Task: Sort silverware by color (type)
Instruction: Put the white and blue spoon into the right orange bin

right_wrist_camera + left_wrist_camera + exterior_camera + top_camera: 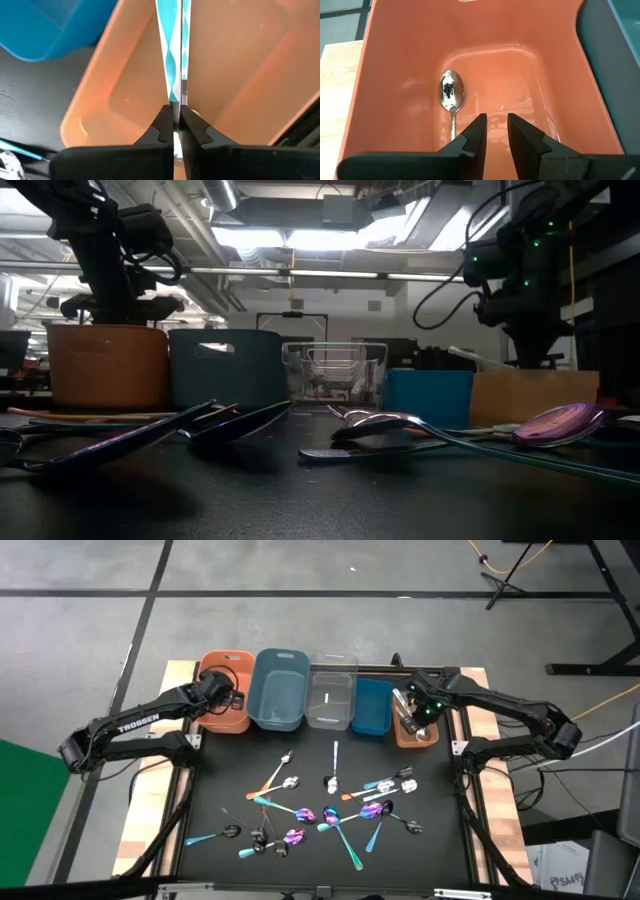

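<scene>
- The right gripper (175,125) has its two dark fingers pressed tight on a thin teal handle (172,50). The handle is flat and smooth, with a zigzag pattern, and it runs straight out from the fingertips.
- This gripper hangs over the brown bin (417,728), a light brown plastic box with rounded corners at the right end of the row.
- The left gripper (495,131) has its fingers a little apart, with nothing between them. It sits over the orange bin (224,690) at the left end of the row.
- A shiny silver spoon (452,97) lies on the smooth floor of the orange bin, just beside the left fingers and not touching them. Its round bowl points away from the gripper and its thin handle runs back under the fingertips.
- Between the two end bins stand a grey-blue bin (279,690), a clear bin (331,692) and a blue bin (372,706), all side by side.
- Most of the other spoons (330,810) lie spread on the black table (440,860), in front of the bins and well apart from both grippers. They are slim, some silver, some purple and teal, some with blue or orange handles, and they point many ways.
</scene>
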`<state>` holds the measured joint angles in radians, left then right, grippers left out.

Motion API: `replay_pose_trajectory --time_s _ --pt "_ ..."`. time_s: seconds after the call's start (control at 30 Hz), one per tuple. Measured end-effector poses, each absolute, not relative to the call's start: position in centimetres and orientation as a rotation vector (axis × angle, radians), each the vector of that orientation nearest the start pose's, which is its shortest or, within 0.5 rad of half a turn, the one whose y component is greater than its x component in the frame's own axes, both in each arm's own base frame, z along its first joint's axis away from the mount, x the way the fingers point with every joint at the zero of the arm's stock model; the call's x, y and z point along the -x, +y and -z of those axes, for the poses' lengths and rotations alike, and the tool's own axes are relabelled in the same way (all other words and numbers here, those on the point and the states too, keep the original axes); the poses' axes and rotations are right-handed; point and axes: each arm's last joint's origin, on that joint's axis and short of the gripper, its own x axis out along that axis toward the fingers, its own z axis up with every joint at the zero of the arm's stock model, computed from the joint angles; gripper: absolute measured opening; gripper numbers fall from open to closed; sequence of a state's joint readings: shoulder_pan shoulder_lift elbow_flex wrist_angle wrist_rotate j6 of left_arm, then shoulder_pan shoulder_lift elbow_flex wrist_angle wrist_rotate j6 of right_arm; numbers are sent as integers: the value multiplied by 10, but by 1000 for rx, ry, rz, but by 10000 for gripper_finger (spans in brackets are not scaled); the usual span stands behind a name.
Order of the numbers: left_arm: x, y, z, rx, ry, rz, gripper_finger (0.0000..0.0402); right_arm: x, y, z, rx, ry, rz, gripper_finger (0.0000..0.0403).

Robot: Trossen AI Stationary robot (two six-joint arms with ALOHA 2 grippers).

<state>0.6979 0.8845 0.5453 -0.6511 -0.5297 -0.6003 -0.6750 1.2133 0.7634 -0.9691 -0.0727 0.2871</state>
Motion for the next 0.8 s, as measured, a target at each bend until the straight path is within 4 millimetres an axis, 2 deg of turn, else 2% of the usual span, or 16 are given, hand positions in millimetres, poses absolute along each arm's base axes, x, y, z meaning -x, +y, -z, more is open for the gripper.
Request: replay_pose_trajectory --time_s 0.23,0.43,0.67,0.8 --pt "-111 112 -210 515 651 -1374 71 -147 -115 -196 -757 1278 695 0" --pt "-113 113 -220 500 536 -1335 71 -148 -117 -196 -723 1274 732 3" --pt "-111 111 -239 458 363 -1276 71 -147 -117 -196 -723 1275 731 53" --pt "-112 108 -250 467 271 -1152 71 -148 -117 -196 -723 1274 731 74"
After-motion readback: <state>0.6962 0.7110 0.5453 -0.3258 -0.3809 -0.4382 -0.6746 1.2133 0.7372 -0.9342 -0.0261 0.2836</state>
